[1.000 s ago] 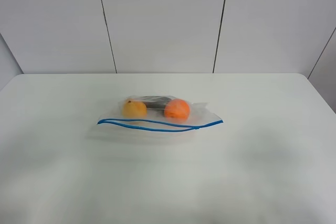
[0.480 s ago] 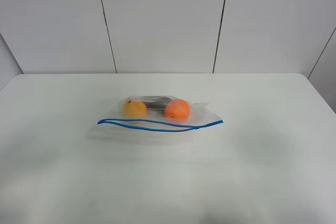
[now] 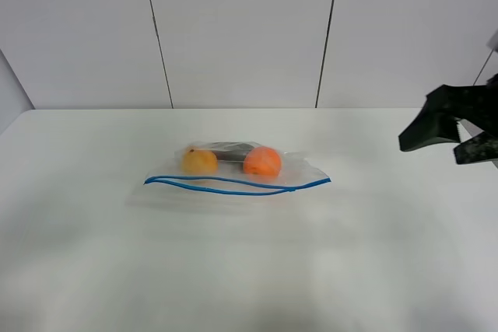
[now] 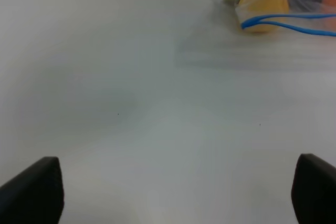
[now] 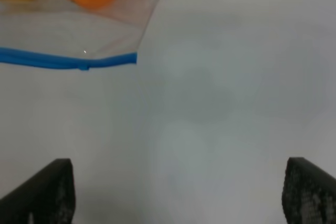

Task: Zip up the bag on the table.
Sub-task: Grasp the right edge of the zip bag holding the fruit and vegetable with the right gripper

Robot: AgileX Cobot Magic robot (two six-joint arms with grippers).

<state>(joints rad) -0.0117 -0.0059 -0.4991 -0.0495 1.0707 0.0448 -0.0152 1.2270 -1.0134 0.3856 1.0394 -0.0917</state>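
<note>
The bag (image 3: pixel 274 177) sits mid-counter (image 3: pixel 249 277), with its blue zipper strip (image 3: pixel 233 189) nearest us and gaping in the middle. Our left jaws and right jaws are both wide apart, holding nothing. We'd pin one corner, then pinch and slide flat along the strip

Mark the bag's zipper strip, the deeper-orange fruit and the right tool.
zipper strip (image 3: pixel 249 191), exterior high view, middle of the blue line.
deeper-orange fruit (image 3: pixel 262 161), exterior high view, its centre.
right tool (image 5: pixel 176 192), right wrist view, midway between fingertips.
</note>
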